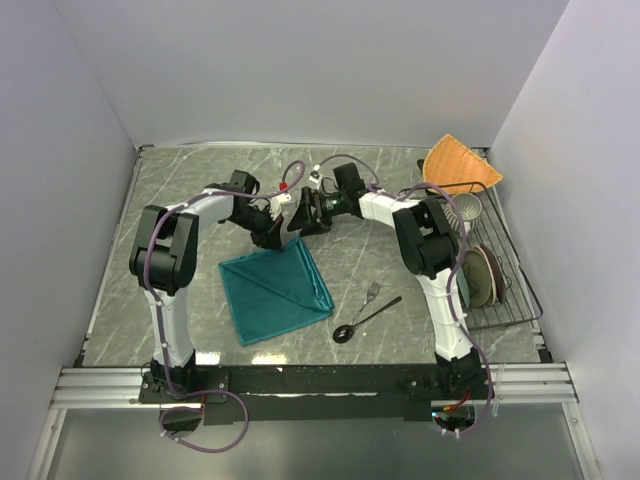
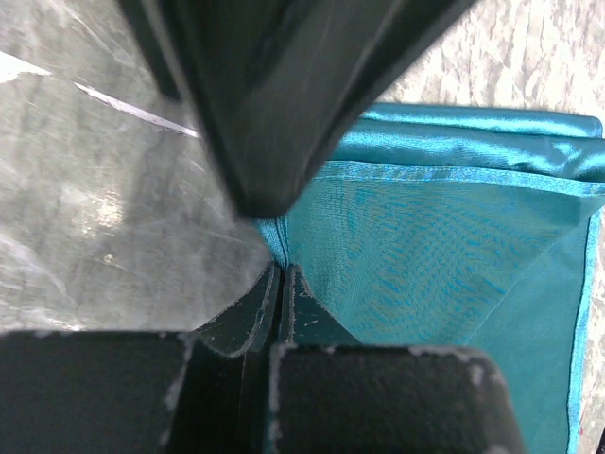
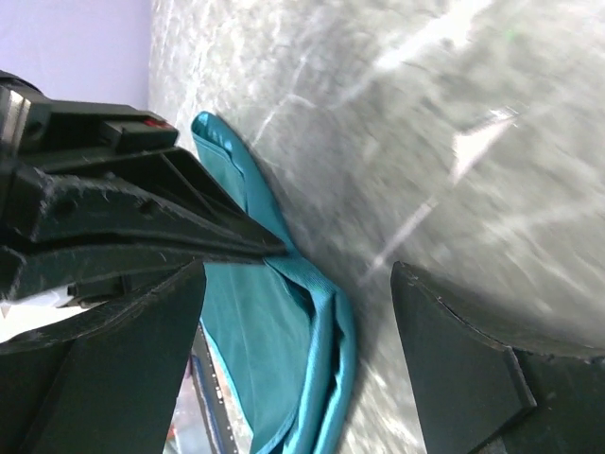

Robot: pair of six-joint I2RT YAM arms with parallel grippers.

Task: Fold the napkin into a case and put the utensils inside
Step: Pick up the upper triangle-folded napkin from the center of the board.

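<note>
The gray counter [image 1: 190, 190] carries everything. The biggest loose thing on it is the napkin [image 1: 272, 288]. It lies in the middle, nearer the left arm, and is folded over so that layers show along one edge. It needs more folds before it can be a case.

Both arms reach in to the far corner of the napkin, because a fold starts at a corner.

The left pincer [image 2: 280, 274] is squeezed tight on that corner. The cloth runs right in between its two fingers. It holds on there so the corner cannot slip and can be pulled across.

The right pincer [image 3: 295, 279] is wide open and has nothing in it. Its two fingers stand one on each side of the same corner, close to the left pincer's tip. It looks ready to help or to back away. The view is too close to say if the corner is lifted off the counter.

The spoon [image 1: 368, 318] and the fork [image 1: 373, 291] lie side by side, to the right of the napkin and apart from it. They wait there, not yet picked up, until the case is made.
</note>
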